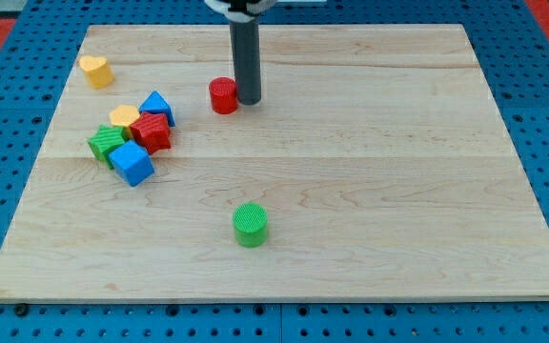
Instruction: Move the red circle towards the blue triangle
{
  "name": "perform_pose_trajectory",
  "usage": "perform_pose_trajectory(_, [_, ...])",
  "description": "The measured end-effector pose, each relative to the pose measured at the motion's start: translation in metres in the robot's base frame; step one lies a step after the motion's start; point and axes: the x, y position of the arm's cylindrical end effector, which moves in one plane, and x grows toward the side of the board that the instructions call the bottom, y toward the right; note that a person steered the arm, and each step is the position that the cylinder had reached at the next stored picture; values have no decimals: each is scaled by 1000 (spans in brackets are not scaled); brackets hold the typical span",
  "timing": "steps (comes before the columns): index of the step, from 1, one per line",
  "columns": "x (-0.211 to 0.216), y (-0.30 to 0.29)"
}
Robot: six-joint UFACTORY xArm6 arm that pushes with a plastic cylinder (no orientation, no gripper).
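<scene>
The red circle (223,96) stands on the wooden board towards the view's top, left of centre. My tip (248,100) is right beside it, touching or nearly touching its right side. The blue triangle (157,106) lies to the left of the red circle, a short gap away, at the top right of a cluster of blocks.
The cluster holds a yellow block (124,116), a red block (151,131), a green block (107,144) and a blue cube (132,164). A yellow heart (95,70) sits at the top left. A green circle (251,225) stands near the bottom centre. The board (370,171) rests on a blue pegboard.
</scene>
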Motion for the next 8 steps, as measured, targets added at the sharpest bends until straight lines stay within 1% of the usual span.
perform_pose_trajectory(1, [-12,-1])
perform_pose_trajectory(2, [-12,12])
perform_pose_trajectory(4, [11,-22])
perform_pose_trajectory(5, [29,-14])
perform_pose_trajectory(6, [24,-35])
perform_pose_trajectory(8, [-26,-41])
